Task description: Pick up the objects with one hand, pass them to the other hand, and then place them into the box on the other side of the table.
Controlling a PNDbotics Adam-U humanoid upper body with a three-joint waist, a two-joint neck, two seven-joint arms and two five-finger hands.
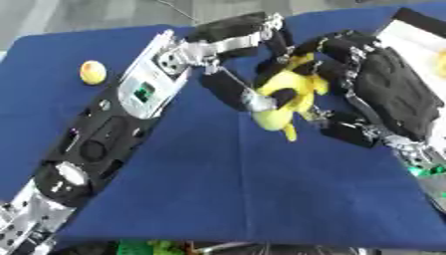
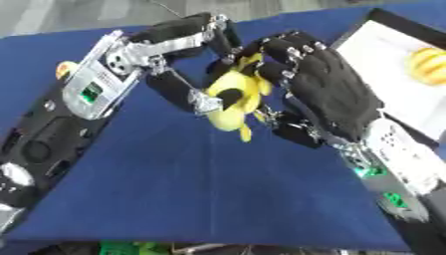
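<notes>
Handover mid-air: both hands on the yellow toy.

Small yellow ball [image 1: 92, 72] far left on blue cloth worktop [image 1: 261, 199]. Left hand [image 1: 228, 45] fingers curl round the matte, lumpy toy [image 1: 287, 99], its long axis tilted downward; right hand [image 2: 327, 84] fingers wrap it from the right. White box [image 2: 383, 55] beyond holds a yellow object [image 2: 428, 64].

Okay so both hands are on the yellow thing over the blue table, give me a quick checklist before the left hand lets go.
1. Right hand has its fingers curled round the yellow object: ok.
2. Left hand has fingers on the object too: ok, both hands hold it.
3. Object off the blue tablecloth: ok.
4. Box on the right side in view, white floor showing: ok.
5. Room in the box: one yellow-orange item lies there, with bare floor beside it: ok.
6. Small round yellow object on the left is not picked up yet: not ok.
</notes>
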